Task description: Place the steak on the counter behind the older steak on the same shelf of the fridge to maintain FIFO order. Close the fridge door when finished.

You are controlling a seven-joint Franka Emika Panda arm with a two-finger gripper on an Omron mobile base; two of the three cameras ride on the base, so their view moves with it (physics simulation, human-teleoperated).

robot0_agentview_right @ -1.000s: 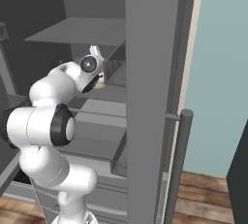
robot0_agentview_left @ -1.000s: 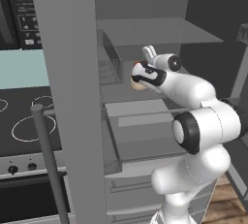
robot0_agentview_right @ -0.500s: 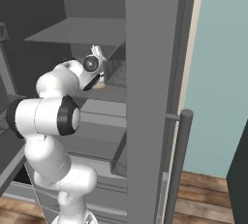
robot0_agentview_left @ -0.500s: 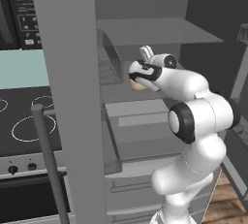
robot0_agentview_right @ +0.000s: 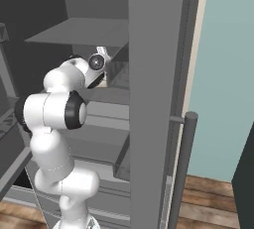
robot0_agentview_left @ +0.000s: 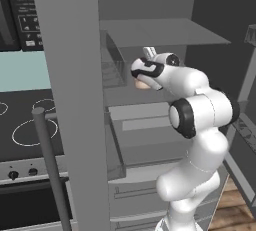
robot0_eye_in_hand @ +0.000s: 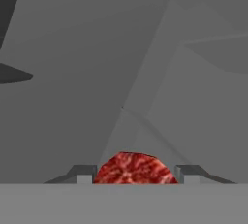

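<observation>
Tool [robot0_eye_in_hand: 135, 177] clamped on the steak [robot0_eye_in_hand: 134, 168]: in hand view 1 red marbled piece sits btwn the 2 grey fingertips [robot0_eye_in_hand: 85, 175], w/ grey fridge [robot0_agentview_left: 70, 100] walls beyond. Left base view shows arm reaching into the open fridge, wrist just under the upper shelf [robot0_agentview_left: 160, 31], a pale tan bit under the hand; also 1 black stovetop [robot0_agentview_left: 25, 130] at left. Right base view shows 1 door w/ vertical bar handle [robot0_agentview_right: 182, 168] and wood floor [robot0_agentview_right: 213, 193].
</observation>
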